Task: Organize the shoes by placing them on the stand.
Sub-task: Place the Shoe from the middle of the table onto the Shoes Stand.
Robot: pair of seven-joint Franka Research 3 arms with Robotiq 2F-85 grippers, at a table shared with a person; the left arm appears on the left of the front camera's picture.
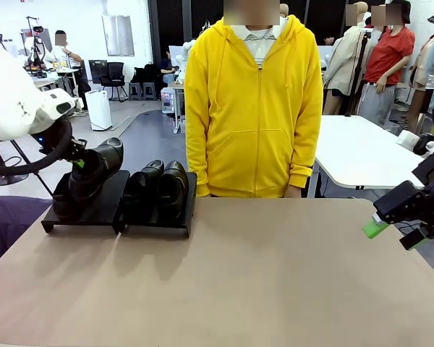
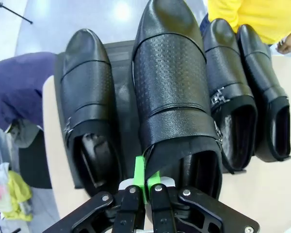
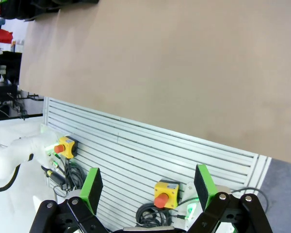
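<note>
A: Shoes (image 2: pixel 177 92) — where are they?
B: Three sit on the stand (image 1: pixel 105 210); the left gripper (image 2: pixel 145 187) pinches the fourth's heel rim, hanging it toe-up over the free slot.
A: The right gripper (image 3: pixel 148 187)?
B: Spread wide, holding nothing, off the table (image 1: pixel 239 282) edge.

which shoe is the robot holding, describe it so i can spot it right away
Look at the black stand at the table's far left, to the left of the person in yellow. Four black shoes sit there; it's the second from the left, raised above the others, heel pinched by the left gripper.
</note>
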